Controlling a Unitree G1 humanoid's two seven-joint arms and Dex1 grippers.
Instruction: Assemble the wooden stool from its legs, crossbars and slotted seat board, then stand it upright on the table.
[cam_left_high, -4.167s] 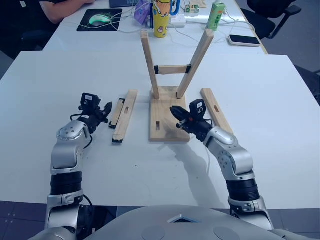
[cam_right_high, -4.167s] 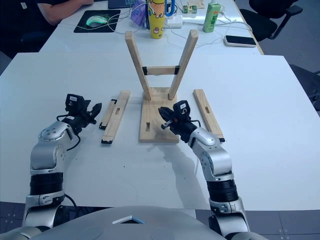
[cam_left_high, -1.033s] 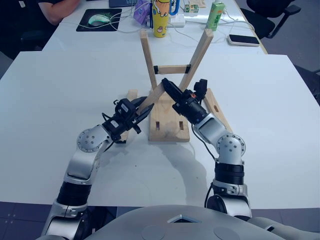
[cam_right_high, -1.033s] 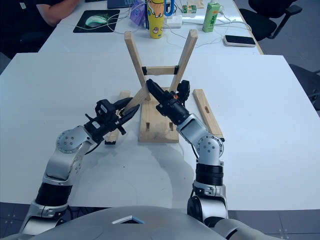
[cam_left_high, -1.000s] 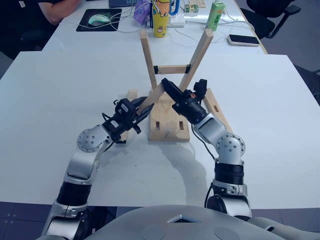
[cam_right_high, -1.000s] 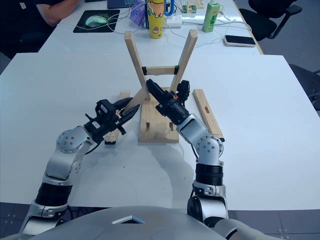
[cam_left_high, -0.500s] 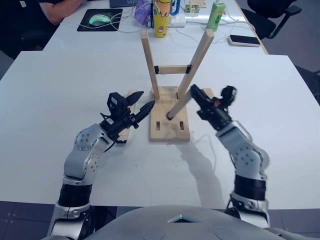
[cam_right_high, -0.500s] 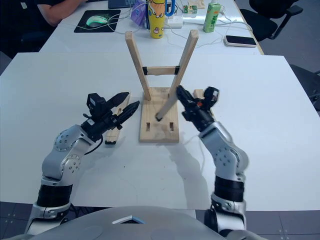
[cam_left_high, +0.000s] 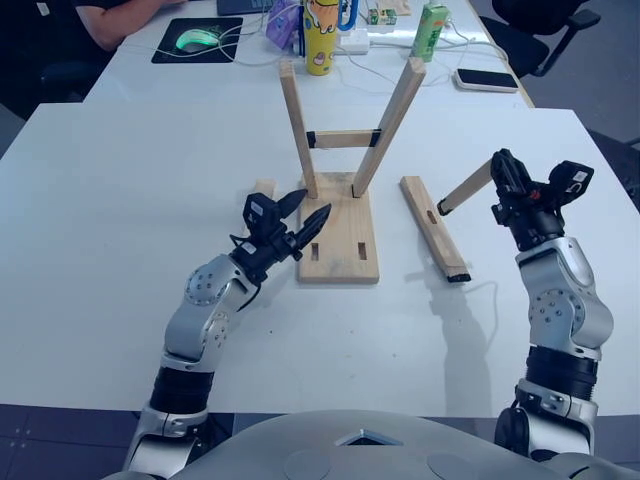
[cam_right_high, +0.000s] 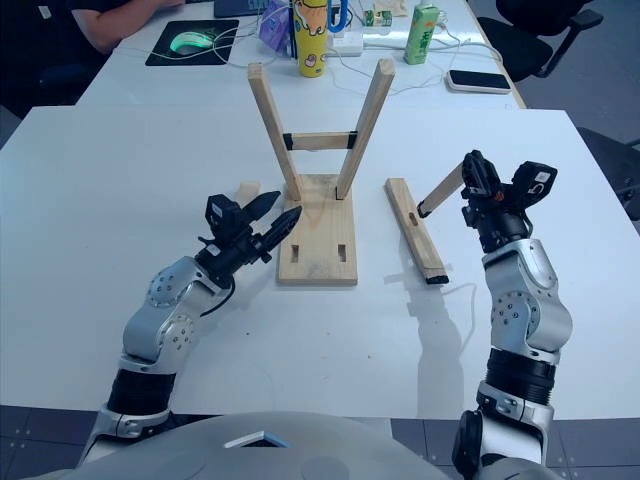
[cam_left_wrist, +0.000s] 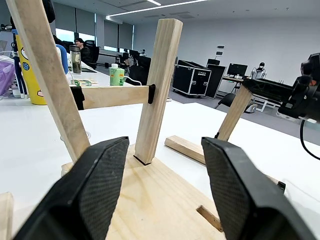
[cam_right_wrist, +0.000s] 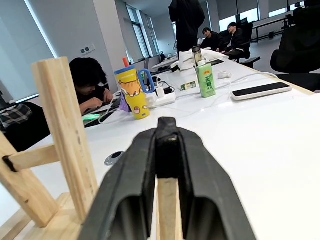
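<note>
left end effector (cam_left_high: 311, 205) open over seat board (cam_left_high: 342, 250) edge | right end effector (cam_left_high: 499, 172) clamped on raised wooden bar (cam_left_high: 464, 190)

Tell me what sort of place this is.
Most likely an open-plan office: the neighbouring desk holds a computer mouse and a phone, an office chair stands beside it, and monitors sit farther back.

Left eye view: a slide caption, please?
Right gripper holds a wooden bar aloft; open left gripper hovers by the seat board.
</note>
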